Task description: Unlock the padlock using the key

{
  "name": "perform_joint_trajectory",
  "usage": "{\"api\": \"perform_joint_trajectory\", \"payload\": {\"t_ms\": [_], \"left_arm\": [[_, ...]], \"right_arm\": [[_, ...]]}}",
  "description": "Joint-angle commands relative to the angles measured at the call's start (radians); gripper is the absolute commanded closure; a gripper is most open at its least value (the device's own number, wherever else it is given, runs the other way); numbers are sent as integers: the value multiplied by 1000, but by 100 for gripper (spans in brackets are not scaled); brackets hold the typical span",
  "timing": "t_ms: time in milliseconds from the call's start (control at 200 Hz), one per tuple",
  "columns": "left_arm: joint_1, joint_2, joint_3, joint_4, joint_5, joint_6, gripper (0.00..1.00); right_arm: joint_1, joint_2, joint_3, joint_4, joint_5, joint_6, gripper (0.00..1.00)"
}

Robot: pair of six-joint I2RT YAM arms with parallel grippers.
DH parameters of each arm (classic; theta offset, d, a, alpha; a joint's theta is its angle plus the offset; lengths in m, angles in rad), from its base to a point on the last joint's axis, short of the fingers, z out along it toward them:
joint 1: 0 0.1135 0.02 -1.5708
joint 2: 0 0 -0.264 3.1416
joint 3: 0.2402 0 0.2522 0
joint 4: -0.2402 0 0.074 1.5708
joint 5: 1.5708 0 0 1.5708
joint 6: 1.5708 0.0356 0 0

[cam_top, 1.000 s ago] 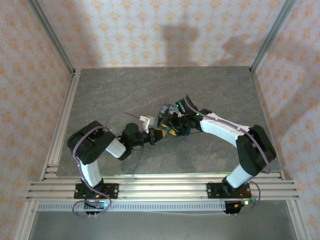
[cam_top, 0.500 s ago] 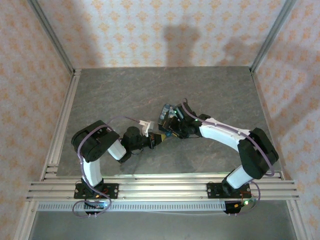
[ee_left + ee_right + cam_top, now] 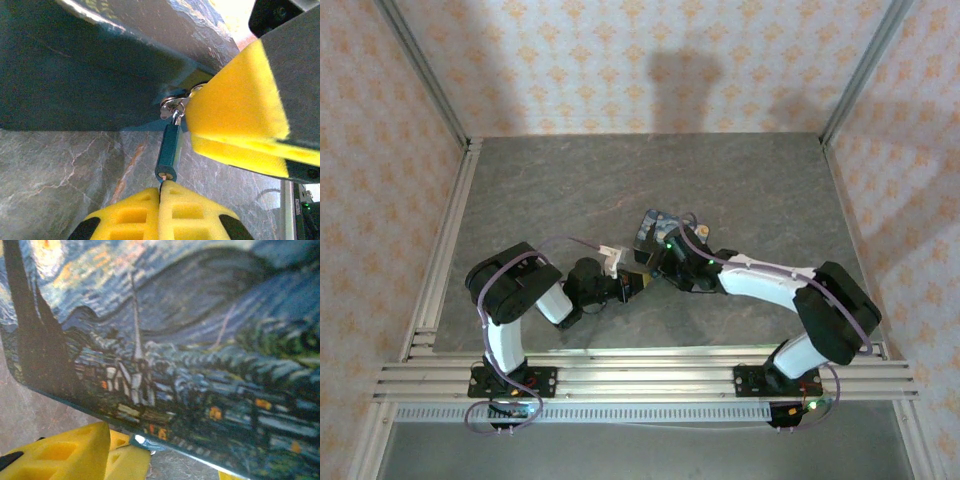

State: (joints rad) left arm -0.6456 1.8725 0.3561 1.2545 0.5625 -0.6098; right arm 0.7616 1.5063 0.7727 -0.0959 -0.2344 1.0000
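Observation:
The teal padlock [image 3: 168,151] hangs by its thin shackle [image 3: 174,107] from the hasp of the Starry Night tin [image 3: 100,65]. My left gripper [image 3: 162,186] is shut on the key [image 3: 163,178]. Only a tan sliver of the key shows, running into the keyhole at the padlock's lower end. My right gripper [image 3: 152,465] straddles the tin [image 3: 190,340], one yellow finger [image 3: 65,450] at its lower left edge, and is part open, not holding it. That finger [image 3: 240,110] sits just right of the shackle. From above, both grippers [image 3: 638,283] [image 3: 660,262] meet at the tin [image 3: 653,224].
The grey stone-patterned table [image 3: 550,190] is walled by patterned panels, with an aluminium rail [image 3: 640,375] along the near edge. A purple cable [image 3: 575,240] loops over the left arm.
The right arm has lowered. The left arm lowered slightly. Its grip on the key is unchanged.

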Motion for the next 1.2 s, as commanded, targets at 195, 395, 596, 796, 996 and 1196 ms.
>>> {"api": "perform_joint_trajectory", "payload": {"t_ms": [195,395,596,796,996,1196], "left_arm": [[-11,-8,-14,26,-33,-52,100],[-19,-24,-16,9,-52,-66,100],[-32,-25,-14,15,-62,-82,100],[-43,-36,-19,11,-78,-84,100],[-52,-55,-22,-15,-85,-70,100],[-57,-81,-15,-55,-88,-48,100]], "right_arm": [[11,3,-73,171,61,92,43],[19,34,-90,248,50,137,43],[28,61,-89,270,38,164,43],[34,62,-90,257,44,189,50],[36,61,-76,201,50,185,58],[35,74,-55,150,37,174,57]]}}
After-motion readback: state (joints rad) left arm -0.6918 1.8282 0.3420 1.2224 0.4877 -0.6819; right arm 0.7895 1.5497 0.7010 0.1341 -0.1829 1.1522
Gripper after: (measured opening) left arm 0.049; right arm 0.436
